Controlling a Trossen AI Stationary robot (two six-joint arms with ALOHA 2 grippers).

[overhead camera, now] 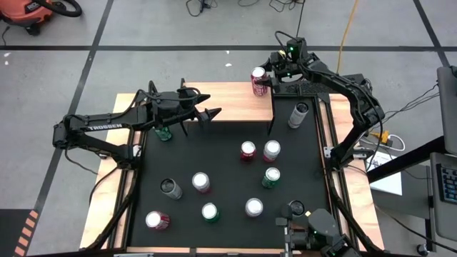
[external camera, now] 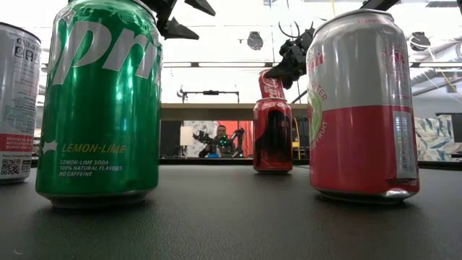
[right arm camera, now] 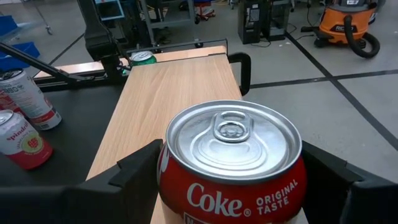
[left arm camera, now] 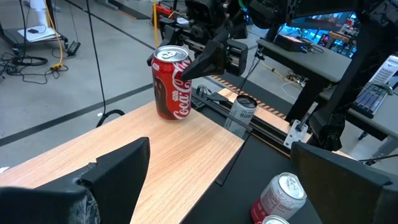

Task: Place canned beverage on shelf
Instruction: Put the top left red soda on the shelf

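The high view shows 11 cans (overhead camera: 248, 150), 10 on the black table (overhead camera: 300, 160) and 1 on the 1 wooden shelf (overhead camera: 228, 100), plus 2 robot arms (overhead camera: 107, 128).

A red can (right arm camera: 233, 163) with white lettering and a silver lid; a pale wood-grain shelf (right arm camera: 168, 99); a black table (overhead camera: 214, 160).

Overhead, table-level and wrist views share the shelf (overhead camera: 214, 100).

The red can (right arm camera: 233, 168) is showing "Coke ORIGINAL TASTE"; the green can (external camera: 99, 101) is reading "LEMON-LIME SODA, 100% NATURAL FLAVORS, NO CAFFEINE"; the left arm (overhead camera: 100, 128) is bearing "TROSSEN".
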